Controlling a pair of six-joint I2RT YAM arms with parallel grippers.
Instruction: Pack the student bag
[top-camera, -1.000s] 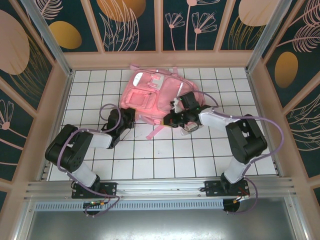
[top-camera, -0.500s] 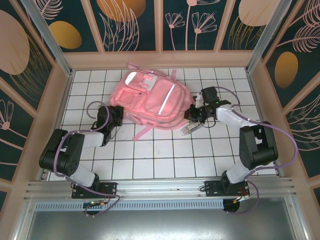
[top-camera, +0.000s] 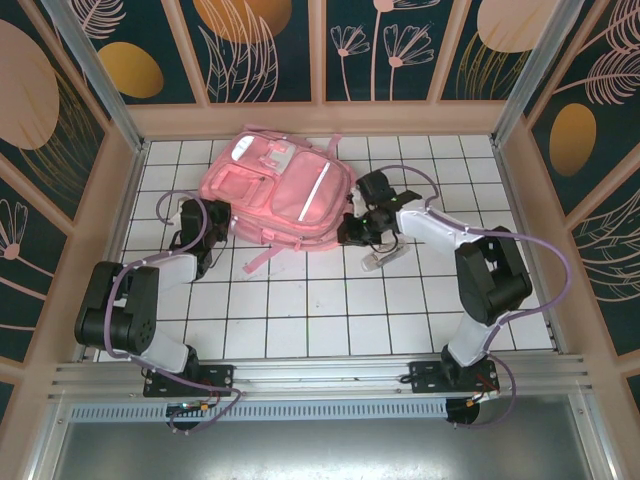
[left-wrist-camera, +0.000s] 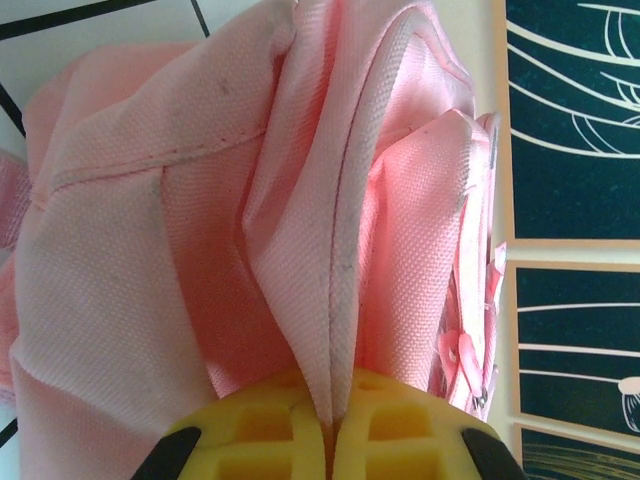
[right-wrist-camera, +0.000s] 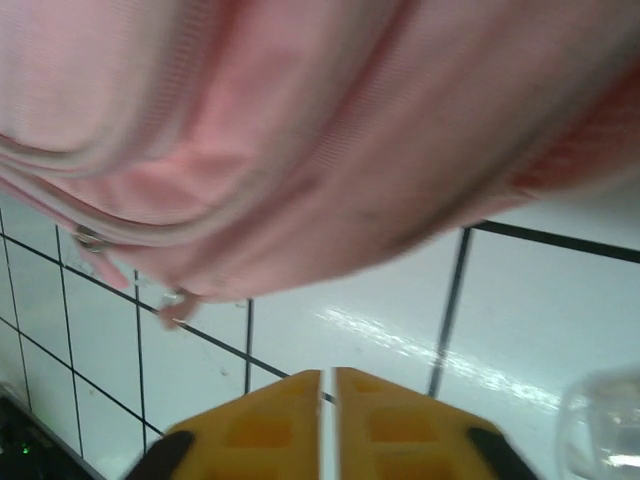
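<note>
Bag: the pink bag (top-camera: 278, 190) lies flat on the far half of the tiled table (top-camera: 330, 310), left of centre, with its front pockets and silver stripe (top-camera: 312, 192) facing up.
Bag strap: one pink strap (top-camera: 262, 258) trails off the near edge onto the tiles.
My left claw: my left claw (top-camera: 208, 216) is at the bag's left edge, and its pads are pressed together on a fold of the pink fabric (left-wrist-camera: 320, 250).
Left grip, close up: the fold runs straight down into the seam between my yellow pads (left-wrist-camera: 390, 440), and the cloth fans out above them.
My right claw: my right claw (top-camera: 352, 230) sits at the bag's right near corner, low over the tiles.
Right grip, close up: the pads (right-wrist-camera: 270, 420) are all but together, with only a thin slit between them and nothing in it. The bag is a pink blur just ahead of the tips, and I cannot tell if they touch it.
Clear thing: a small see-through object (top-camera: 374, 259) lies on the tiles just beside my right claw, on its near side, apart from the bag. I cannot tell what it is.
</note>
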